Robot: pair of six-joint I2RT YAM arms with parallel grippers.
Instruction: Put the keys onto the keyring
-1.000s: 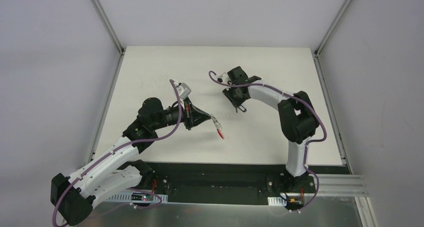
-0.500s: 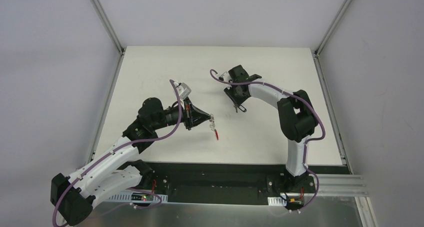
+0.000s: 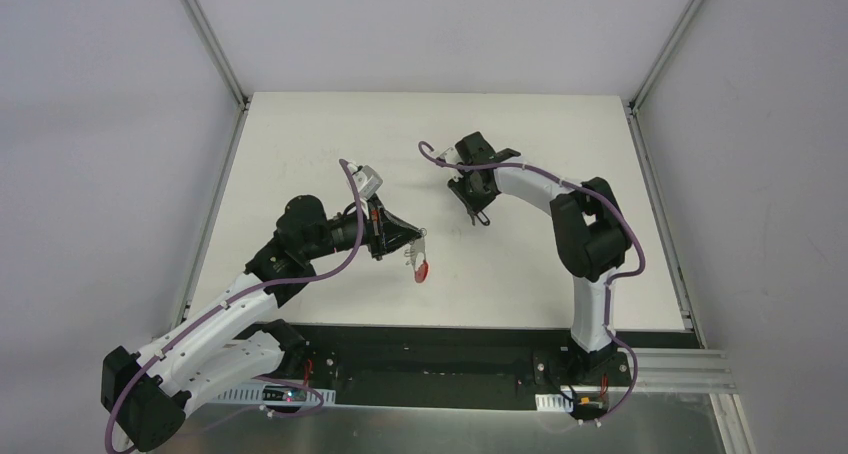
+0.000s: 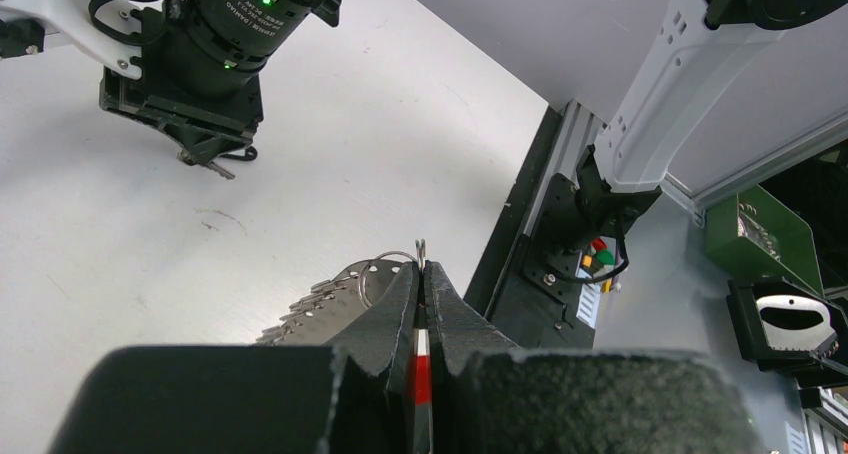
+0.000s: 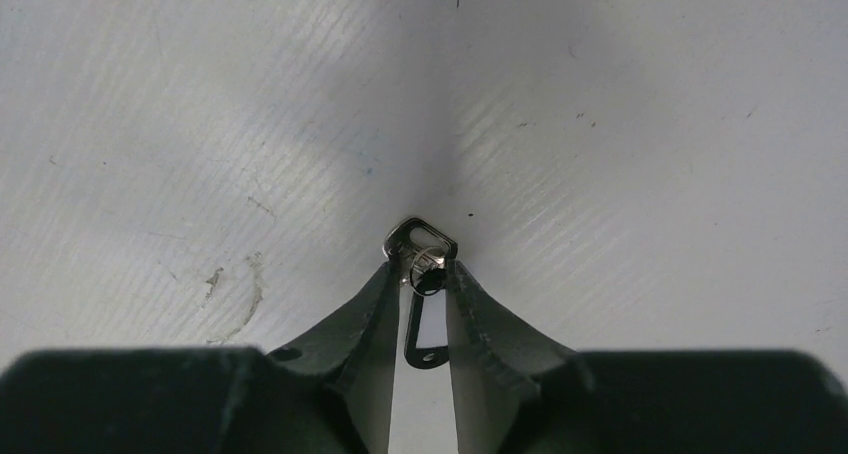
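Left gripper (image 4: 421, 274): jaws pressed tight together on the keyring (image 4: 392, 264). Red crescent (image 4: 421, 359) hanging below the fingertips. Thin wire loops poke out past the fingertips. Top view: keyring hangs from the tips, red part lowest; it hangs clear of the desk (image 3: 560, 274).

Right gripper (image 5: 420, 271): jaws narrow, small gap. Fingertips sit either side of the key (image 5: 420, 239), right at its silver head. Can't tell if they actually pinch it or just flank it. Key lies flat on the desk. Black tag (image 5: 424, 326) attached to the key, lying in the gap between the fingers, on the wrist side of the key. Only one key visible.

Places, all relative to the key, top view:
- right gripper directly over it, pointing down at the desk
- keyring and left gripper well apart from it, to its left and nearer the bases
- right arm curves off to its right, then back to its base at the near desk edge
- left arm reaches in from its near-left, tips aimed roughly toward it

Left wrist view: key and tag seen far off under the right gripper, on bare desk.
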